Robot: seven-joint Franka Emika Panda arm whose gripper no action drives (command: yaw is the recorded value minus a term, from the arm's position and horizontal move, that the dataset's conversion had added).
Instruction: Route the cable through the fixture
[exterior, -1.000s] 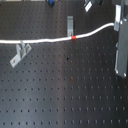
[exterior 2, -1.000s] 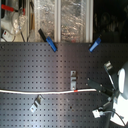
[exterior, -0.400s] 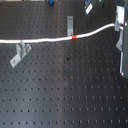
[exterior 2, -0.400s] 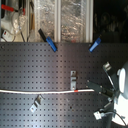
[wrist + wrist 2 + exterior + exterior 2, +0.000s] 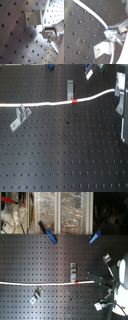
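First exterior view: cable (image 5: pixel 50 103) taut, pinched in closed end effector (image 5: pixel 119 95); lower squarely into bracket (image 5: pixel 70 88) slot.

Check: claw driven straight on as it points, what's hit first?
Likely the perforated board just below, since the claw, holding the cable, points down at it. The metal bracket sits close beside that line; depth is unclear.
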